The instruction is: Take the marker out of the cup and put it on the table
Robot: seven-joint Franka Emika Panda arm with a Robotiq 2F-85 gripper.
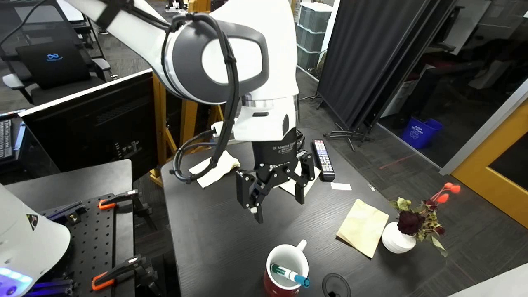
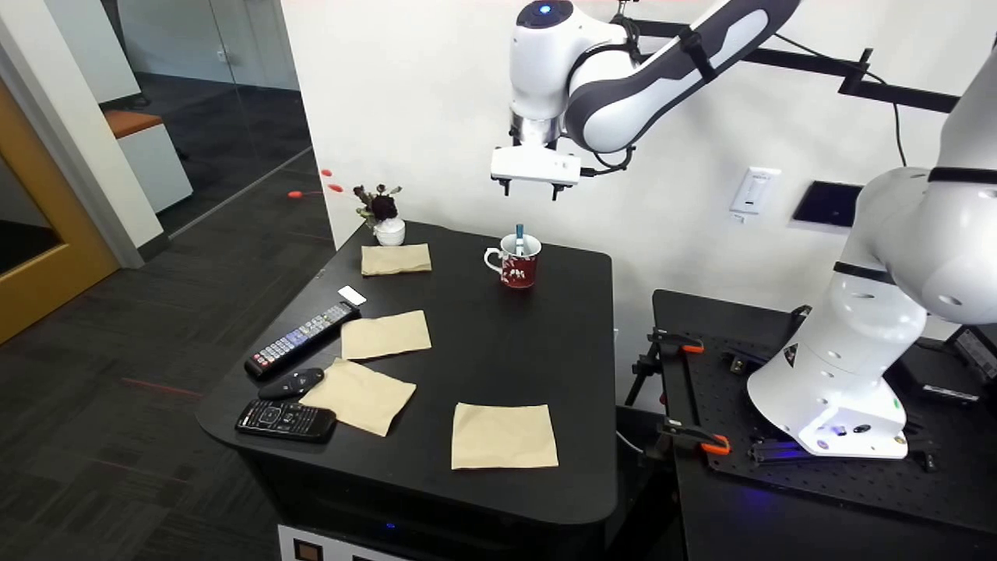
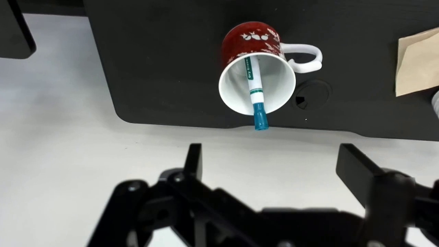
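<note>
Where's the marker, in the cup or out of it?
In: the marker leans inside the cup, its blue end sticking out.

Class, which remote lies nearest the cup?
The long remote, with mostly pale keys, beside the white card; the oval remote and stubby remote lie farther from the cup.

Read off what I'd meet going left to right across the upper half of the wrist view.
Dark slab, rounded corner of the table, cup with the marker in it, folded tan paper.
</note>
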